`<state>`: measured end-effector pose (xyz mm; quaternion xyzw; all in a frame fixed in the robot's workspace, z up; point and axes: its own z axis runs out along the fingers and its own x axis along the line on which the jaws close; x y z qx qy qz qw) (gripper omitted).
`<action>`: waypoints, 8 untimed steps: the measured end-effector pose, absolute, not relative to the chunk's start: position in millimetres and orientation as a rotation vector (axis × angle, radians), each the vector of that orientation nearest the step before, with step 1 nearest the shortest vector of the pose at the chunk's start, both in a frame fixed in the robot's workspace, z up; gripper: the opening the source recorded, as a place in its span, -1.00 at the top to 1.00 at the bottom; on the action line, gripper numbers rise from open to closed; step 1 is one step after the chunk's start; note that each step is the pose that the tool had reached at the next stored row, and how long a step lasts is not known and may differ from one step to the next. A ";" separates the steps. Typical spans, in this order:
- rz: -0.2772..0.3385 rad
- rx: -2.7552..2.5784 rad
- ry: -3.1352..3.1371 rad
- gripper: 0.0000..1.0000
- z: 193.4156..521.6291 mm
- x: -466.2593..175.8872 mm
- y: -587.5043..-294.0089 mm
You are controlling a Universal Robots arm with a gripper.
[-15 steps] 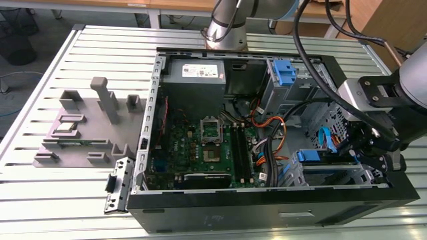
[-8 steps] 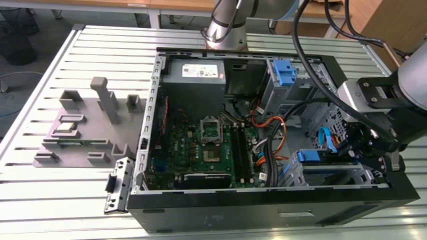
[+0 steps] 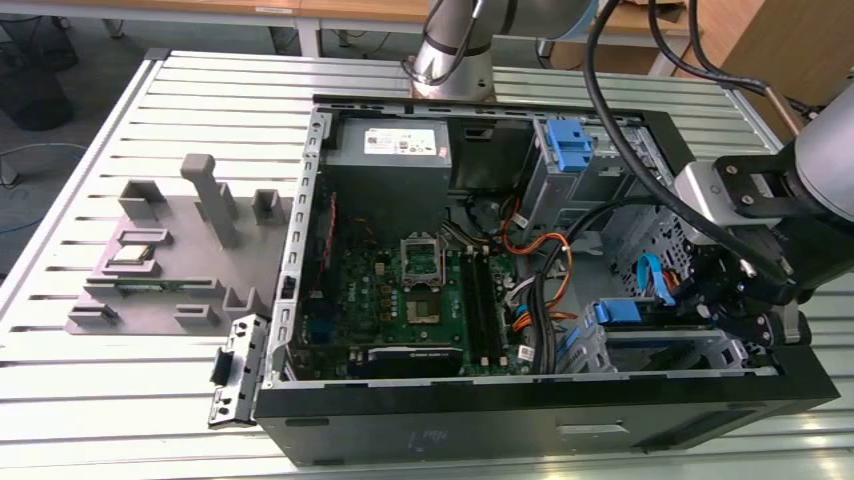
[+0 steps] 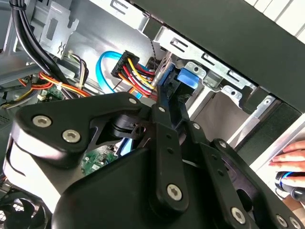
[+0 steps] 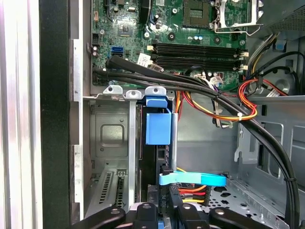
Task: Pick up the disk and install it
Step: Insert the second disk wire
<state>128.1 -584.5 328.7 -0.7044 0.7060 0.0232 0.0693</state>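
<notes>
reaching into the open computer case (image 3: 534, 420) from the exterior view's right, my claw (image 3: 727, 300) sits low at the drive cage (image 3: 674, 350), near the front corner of the chassis. the disk (image 5: 157, 126) stands on edge in the cage slot, its blue rail tab showing at the top in the first wrist view, with a dark slab running down beneath it. from the way it sits i judge it mostly seated, though i cannot confirm it is fully home.

claw state: it is nearly closed, but i cannot tell whether it is gripping, opening or closing; in the second wrist view the dark linkages cover the tips, which point toward the blue tab (image 4: 188, 78).

doing this step well, as i judge it: keep the disk square to the slot walls, press along the rails and not sideways, and avoid levering on the plastic tab.

in the way: the blue data cable (image 5: 190, 180) crosses right at the claw, the red-yellow-black power wires (image 4: 138, 74) bunch beside the tab, and thick black cables (image 5: 190, 83) drape over the cage top. snagging any of them is the main risk.

around: motherboard (image 3: 400, 290), power supply (image 3: 390, 145), grey fixture (image 3: 174, 250) on the slatted desk (image 3: 80, 380). a person's hand (image 4: 291, 155) rests at the case edge in the second wrist view.
</notes>
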 end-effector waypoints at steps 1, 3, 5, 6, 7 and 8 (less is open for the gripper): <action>0.070 -2.120 2.125 0.53 328.8 128.1 -584.5; 0.070 -2.120 2.125 0.53 329.0 128.2 -583.8; 0.071 -2.120 2.125 0.53 329.2 128.2 -582.2; 0.071 -2.120 2.125 0.53 329.3 128.2 -581.1; 0.071 -2.120 2.125 0.53 329.4 128.2 -580.2; 0.071 -2.120 2.125 0.53 329.4 128.2 -579.9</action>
